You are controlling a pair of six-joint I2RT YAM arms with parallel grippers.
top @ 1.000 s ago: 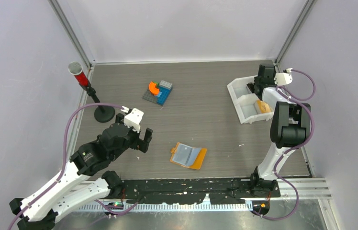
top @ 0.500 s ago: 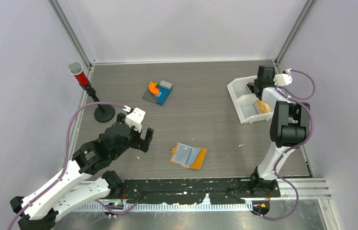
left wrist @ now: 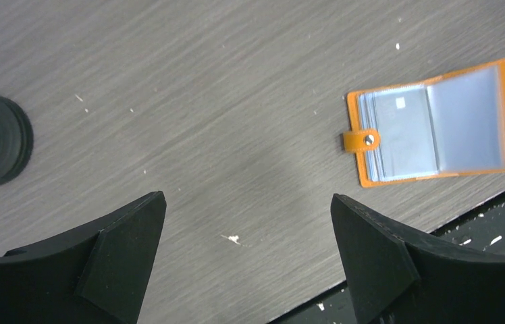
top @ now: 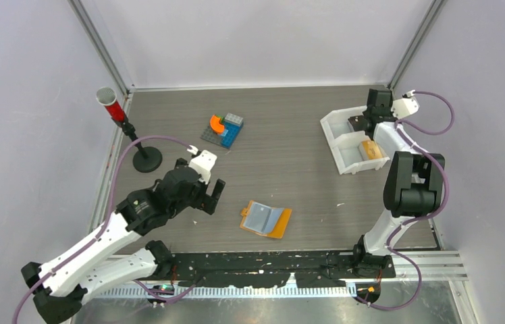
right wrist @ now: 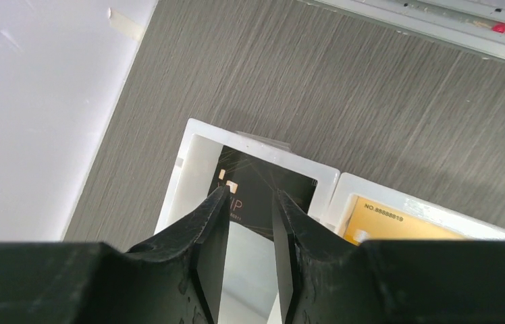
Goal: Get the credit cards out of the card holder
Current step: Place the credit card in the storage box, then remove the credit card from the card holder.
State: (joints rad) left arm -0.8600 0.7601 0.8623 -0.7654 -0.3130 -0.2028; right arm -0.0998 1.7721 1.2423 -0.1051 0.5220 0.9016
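Two cards are lying in the tray (right wrist: pixel 250 139) under the slightly parted, empty right gripper (right wrist: pixel 250 194). The wide-open left gripper (left wrist: pixel 246 199) is edging toward the card holder (left wrist: pixel 439 121) ahead of it.

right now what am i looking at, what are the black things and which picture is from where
Two robot arms at a table. The wide picture looks down from above; the other two come from cameras on each wrist, so the black prongs are gripper fingers. The left gripper, open and empty, hangs near the open orange card holder. The right gripper, slightly open, is over a white tray holding a black card and a gold card. Toy blocks and a stand lie further back.
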